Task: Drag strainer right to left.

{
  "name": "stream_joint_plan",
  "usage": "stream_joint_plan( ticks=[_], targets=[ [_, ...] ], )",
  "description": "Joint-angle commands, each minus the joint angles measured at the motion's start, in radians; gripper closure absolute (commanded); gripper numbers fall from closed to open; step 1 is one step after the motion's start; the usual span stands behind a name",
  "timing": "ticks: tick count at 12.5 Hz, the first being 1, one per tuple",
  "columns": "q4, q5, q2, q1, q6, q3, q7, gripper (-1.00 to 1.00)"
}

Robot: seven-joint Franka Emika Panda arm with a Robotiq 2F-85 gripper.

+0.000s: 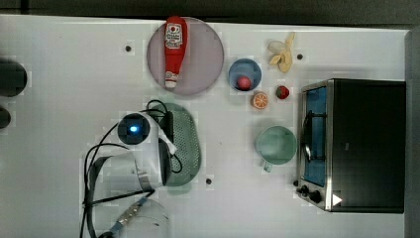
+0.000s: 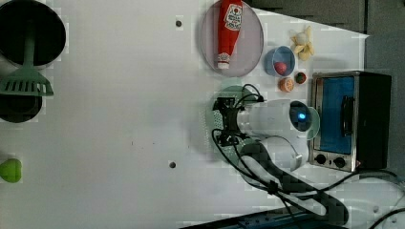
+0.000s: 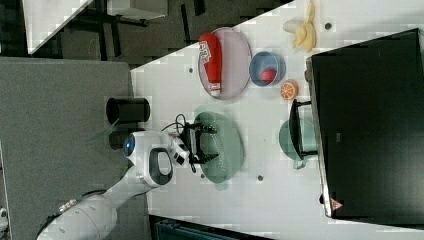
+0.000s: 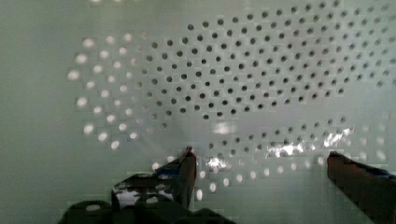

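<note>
While the robot arm point(image 1: 148, 163) leans over the white table point(image 1: 74, 99), its gripper point(image 4: 259, 161) hangs low inside the strainer point(image 1: 190, 144) with its two fingers point(image 4: 187, 170) spread wide apart and nothing between them. In the wrist view the dark fingertips sit very close to the strainer's floor of little holes, but I cannot tell if they touch it. The strainer is a big pale green oval bowl. In the top view it lies near the middle of the table, partly hidden under the arm, just below the grey plate point(image 1: 203, 64) where the red ketchup bottle point(image 1: 174, 49) lies on its side. On the top view's right, well apart from the strainer, stands the round green cup point(image 1: 276, 145), and right beside the cup is the little oven point(image 1: 356, 144). Above the cup are a blue bowl point(image 1: 244, 73) with a red ball inside, an orange slice point(image 1: 259, 100), a strawberry point(image 1: 282, 92) and a peeled banana point(image 1: 282, 52). In the left view, a green spatula point(image 2: 26, 81) sticks out of a black pot point(image 2: 31, 31) far off on the left view's left, and a green apple-like toy point(image 2: 10, 170) sits near that edge too.
</note>
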Motion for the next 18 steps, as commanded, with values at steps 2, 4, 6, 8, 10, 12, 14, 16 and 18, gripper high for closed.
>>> stream_joint_plan(
  ticks=[2, 4, 6, 8, 10, 12, 14, 16, 18],
  targets=[
    [0.074, 0.023, 0.020, 0.074, -0.035, 0.033, 0.159, -1.00],
    [0.111, 0.024, 0.042, 0.109, -0.042, 0.036, 0.179, -1.00],
    [0.151, 0.041, 0.064, 0.138, -0.045, 0.038, 0.184, -1.00],
    [0.193, 0.078, 0.088, 0.163, -0.058, 0.042, 0.185, -1.00],
    [0.230, 0.109, 0.111, 0.188, -0.063, 0.042, 0.186, -1.00],
    [0.263, 0.128, 0.131, 0.211, -0.064, 0.042, 0.187, -1.00],
    [0.291, 0.141, 0.147, 0.232, -0.064, 0.042, 0.202, -1.00],
    [0.318, 0.141, 0.163, 0.253, -0.063, 0.042, 0.258, -1.00],
    [0.346, 0.141, 0.180, 0.276, -0.063, 0.042, 0.311, -1.00]
  ],
)
